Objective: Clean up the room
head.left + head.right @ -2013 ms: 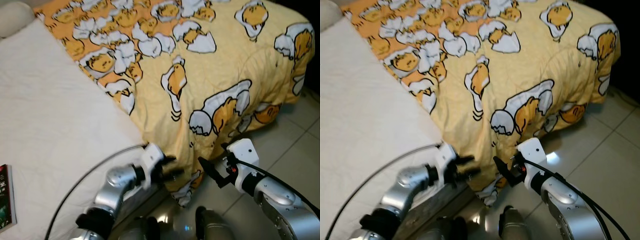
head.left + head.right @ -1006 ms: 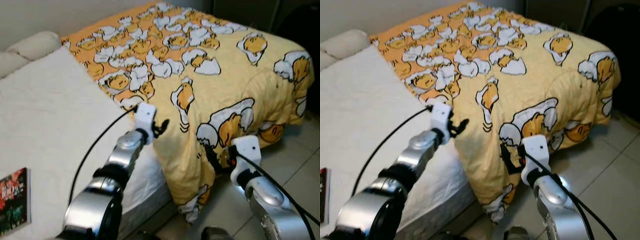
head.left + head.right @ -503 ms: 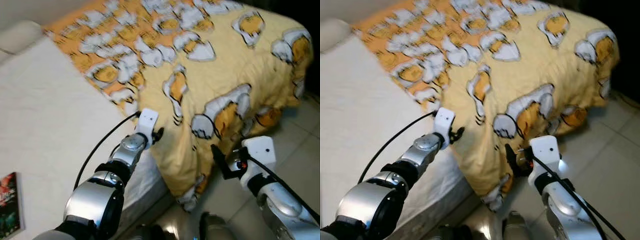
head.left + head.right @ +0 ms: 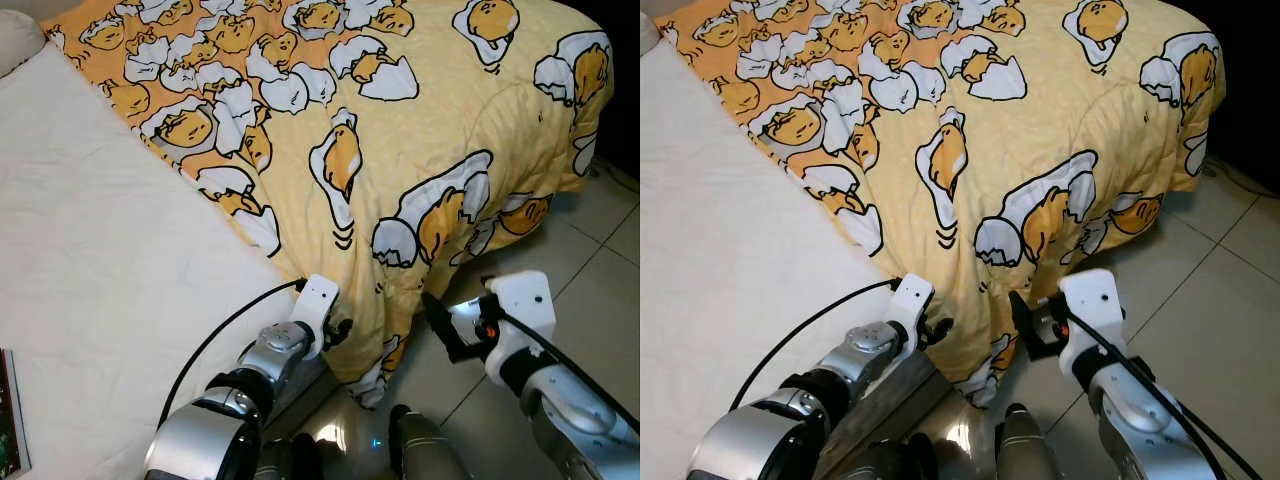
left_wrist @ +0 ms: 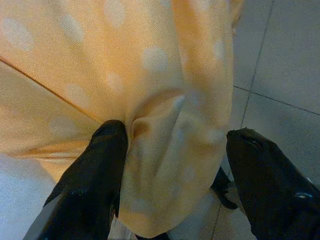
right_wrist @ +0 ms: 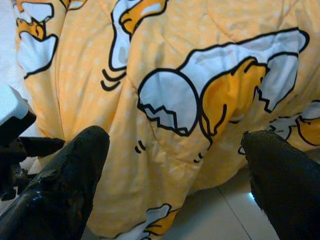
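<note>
the left gripper (image 5: 170, 155) hangs at the bed's near edge, fingers parted around a fold of the yellow blanket (image 4: 420, 130) without pinching it. the right gripper (image 6: 170, 170) is wide open, holding nothing, just short of the draped side. beyond, the blanket lies spread mostly flat over the bed; judging by that, spreading is largely done.

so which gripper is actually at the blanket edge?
The left gripper: open fingers straddle a fold of the yellow blanket. The right gripper hangs open short of it, above the floor tiles.
</note>
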### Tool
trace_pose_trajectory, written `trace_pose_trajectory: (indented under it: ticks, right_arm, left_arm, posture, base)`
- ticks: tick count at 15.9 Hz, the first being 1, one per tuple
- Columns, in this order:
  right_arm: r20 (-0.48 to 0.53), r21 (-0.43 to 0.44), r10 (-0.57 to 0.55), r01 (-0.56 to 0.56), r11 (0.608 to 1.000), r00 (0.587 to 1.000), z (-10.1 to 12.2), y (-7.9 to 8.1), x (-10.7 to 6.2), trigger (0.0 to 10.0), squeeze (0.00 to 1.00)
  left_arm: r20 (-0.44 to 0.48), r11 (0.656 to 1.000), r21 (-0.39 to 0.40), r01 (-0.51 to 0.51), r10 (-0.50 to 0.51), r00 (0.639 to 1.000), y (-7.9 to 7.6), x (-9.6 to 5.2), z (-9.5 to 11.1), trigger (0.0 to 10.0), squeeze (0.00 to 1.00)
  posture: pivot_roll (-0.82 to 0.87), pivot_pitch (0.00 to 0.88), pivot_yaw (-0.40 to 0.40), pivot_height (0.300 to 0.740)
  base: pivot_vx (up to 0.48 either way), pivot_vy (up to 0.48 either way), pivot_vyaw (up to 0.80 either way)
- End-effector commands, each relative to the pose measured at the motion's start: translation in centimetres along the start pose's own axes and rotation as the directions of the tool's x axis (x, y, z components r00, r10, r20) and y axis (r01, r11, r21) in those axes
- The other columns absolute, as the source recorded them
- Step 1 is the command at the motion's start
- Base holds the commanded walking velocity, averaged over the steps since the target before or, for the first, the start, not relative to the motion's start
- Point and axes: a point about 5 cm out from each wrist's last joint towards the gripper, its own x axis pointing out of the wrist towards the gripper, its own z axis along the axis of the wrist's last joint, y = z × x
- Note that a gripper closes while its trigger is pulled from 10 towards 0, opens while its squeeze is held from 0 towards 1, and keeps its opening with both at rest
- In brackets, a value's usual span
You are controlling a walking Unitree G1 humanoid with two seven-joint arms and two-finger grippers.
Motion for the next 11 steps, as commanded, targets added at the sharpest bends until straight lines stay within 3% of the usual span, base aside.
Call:
trace_pose_trajectory:
  ticks: [1, 4, 6, 7, 8, 10, 11]
  right_arm:
    - [-0.010, 0.011, 0.028, -0.028, 1.000, 1.000, -0.1, 0.4, 0.1, 10.0, 0.00]
    - [0.012, 0.028, 0.019, -0.020, 0.999, 1.000, -0.2, 0.1, 1.2, 10.0, 0.00]
    - [0.020, 0.036, 0.016, -0.017, 0.999, 1.000, -0.3, 0.1, 1.7, 10.0, 0.00]
    - [0.046, 0.050, 0.008, -0.011, 0.999, 0.999, 0.1, 0.1, 2.3, 10.0, 0.00]
    - [0.066, 0.061, 0.002, -0.006, 0.998, 0.998, 0.2, 0.1, 2.8, 10.0, 0.00]
    - [0.077, 0.088, -0.030, 0.023, 0.996, 0.997, 0.0, 0.2, 3.6, 10.0, 0.00]
    - [0.065, 0.094, -0.041, 0.034, 0.995, 0.997, -0.3, 0.4, 3.8, 10.0, 0.00]
  left_arm:
    - [-0.067, 0.994, -0.042, 0.102, -0.105, 0.992, -1.4, -0.1, -2.3, 10.0, 0.00]
    - [0.034, 0.966, -0.048, 0.252, -0.251, 0.967, -2.4, -0.3, -1.5, 10.0, 0.00]
    - [0.078, 0.955, -0.040, 0.295, -0.291, 0.953, -2.5, -0.5, -1.3, 10.0, 0.00]
    - [0.204, 0.951, -0.015, 0.308, -0.299, 0.932, -2.0, -1.5, -0.1, 10.0, 0.00]
    - [0.284, 0.960, -0.011, 0.279, -0.264, 0.922, -1.3, -2.4, 1.0, 10.0, 0.00]
    - [0.475, 0.999, -0.042, 0.026, -0.003, 0.880, 1.7, -5.3, 4.9, 10.0, 0.00]
    - [0.524, 0.997, -0.036, -0.069, 0.078, 0.848, 2.7, -6.4, 6.1, 10.0, 0.00]
  posture:
    - [-0.28, 0.222, 0.177, 0.740]
    - [-0.21, 0.122, 0.183, 0.740]
    - [-0.19, 0.092, 0.183, 0.740]
    - [-0.16, 0.048, 0.181, 0.740]
    - [-0.15, 0.022, 0.179, 0.740]
    - [-0.12, 0.000, 0.170, 0.740]
    - [-0.11, 0.000, 0.163, 0.740]
  base:
    - [0.000, 0.000, 0.00]
    - [0.000, 0.000, 0.00]
    - [0.000, 0.000, 0.00]
    - [0.000, 0.000, 0.00]
    - [0.000, 0.000, 0.00]
    - [0.000, 0.000, 0.00]
    - [0.000, 0.000, 0.00]
